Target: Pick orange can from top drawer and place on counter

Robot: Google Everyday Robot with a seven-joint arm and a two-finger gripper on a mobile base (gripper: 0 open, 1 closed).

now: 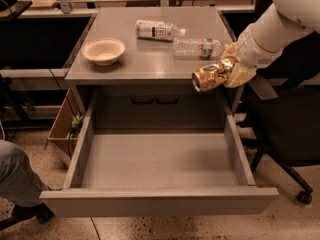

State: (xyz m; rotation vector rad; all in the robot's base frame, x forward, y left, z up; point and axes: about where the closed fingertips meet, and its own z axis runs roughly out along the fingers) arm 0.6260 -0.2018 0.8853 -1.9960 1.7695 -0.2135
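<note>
Because the tool (227, 71), at centre right of the frame, is clenched on one end of the crumpled, shiny can (209, 77), held sideways in the air at the front right edge of the smooth grey table (150, 59), the thin wrinkled metal could slip. Laid on its round side, it may roll off the glossy top into the open metal drawer (160, 159) below, or knock the clear plastic bottle (197, 48) nearby.

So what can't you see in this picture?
Camera view only.
- The orange can: its back end is covered by the gripper, shut on it by the counter's front right corner.
- The arm: cut off by the top right edge.
- The nearer bottle: label print too small to read.
- The box beside the top drawer: mostly hidden by the drawer's wall.
</note>
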